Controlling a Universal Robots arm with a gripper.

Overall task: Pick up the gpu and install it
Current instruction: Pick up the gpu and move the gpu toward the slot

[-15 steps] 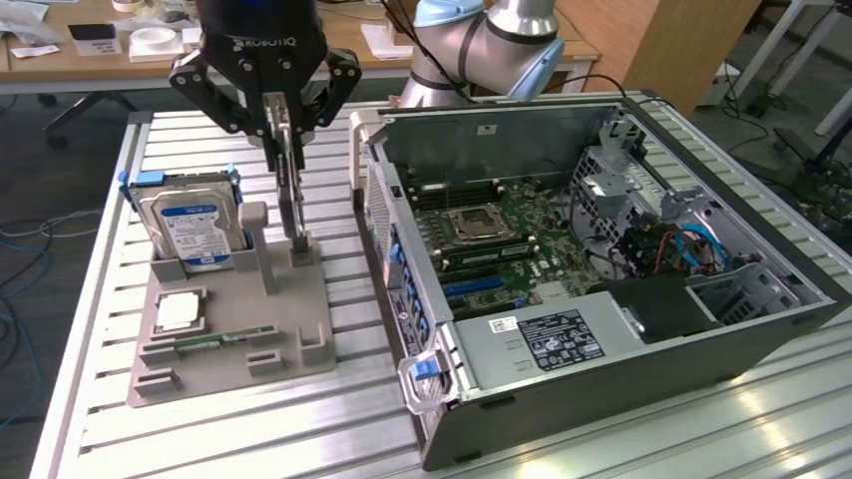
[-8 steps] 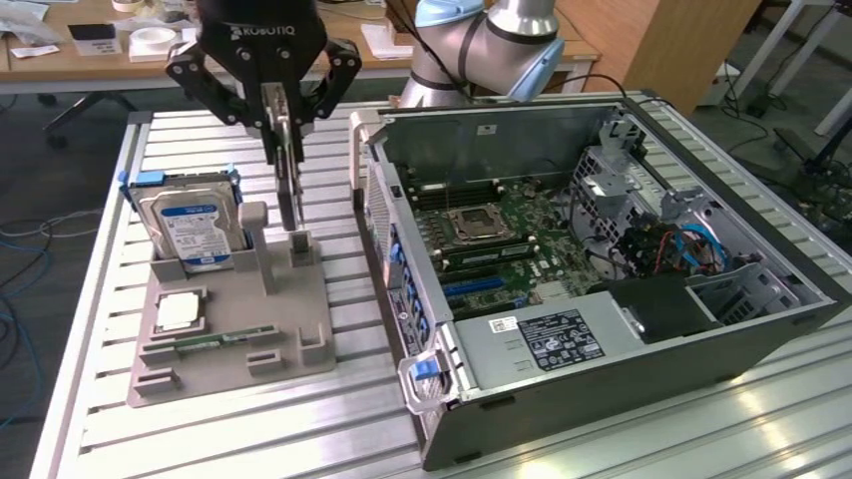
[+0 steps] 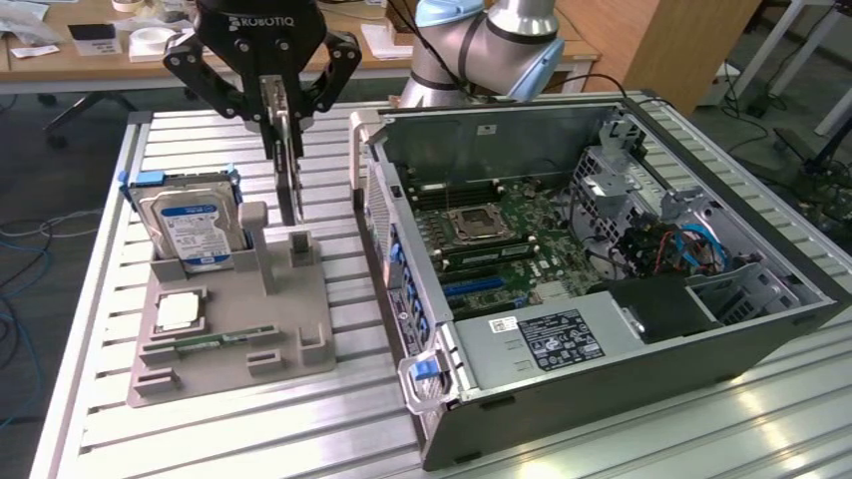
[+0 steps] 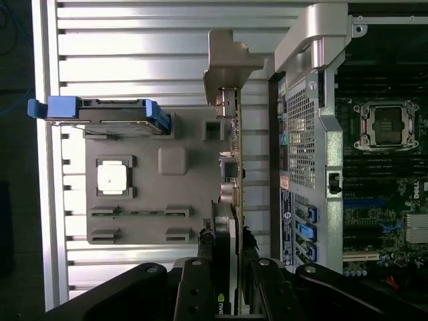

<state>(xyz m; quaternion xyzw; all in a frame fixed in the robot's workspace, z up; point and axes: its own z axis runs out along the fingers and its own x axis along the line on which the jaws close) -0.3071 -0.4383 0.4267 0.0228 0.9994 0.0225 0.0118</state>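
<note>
The black gripper (image 3: 283, 112) is clenched on the gpu (image 3: 285, 170), with one finger (image 3: 213, 82) against each flat face. The thin card hangs edge-on straight down from between the jaws, its upper edge pinched and most of it below them. Whether its lower edge touches anything I cannot tell. To the exterior view's left of the jaws and lower, a silver hard drive (image 3: 187, 225) with a blue-white label stands upright in a blue plastic frame. It is slotted into a matte grey moulded holder (image 3: 286, 319) with blocky posts and recesses. In the holder, a square metallic processor chip (image 3: 180, 311) lies flat and a narrow green memory stick (image 3: 213, 341) stands on its long edge. The holder lies on a ribbed aluminium table (image 3: 187, 140). Directly under the jaws, the card shows a green board edge beside a black cooler, with a bent silver bracket (image 4: 227, 60) at one end. To the exterior view's right of the jaws lies an open dark computer case (image 3: 639, 389) with perforated metal walls. Inside are a green motherboard (image 3: 520, 249) and a boxy power supply (image 3: 600, 344).
</note>
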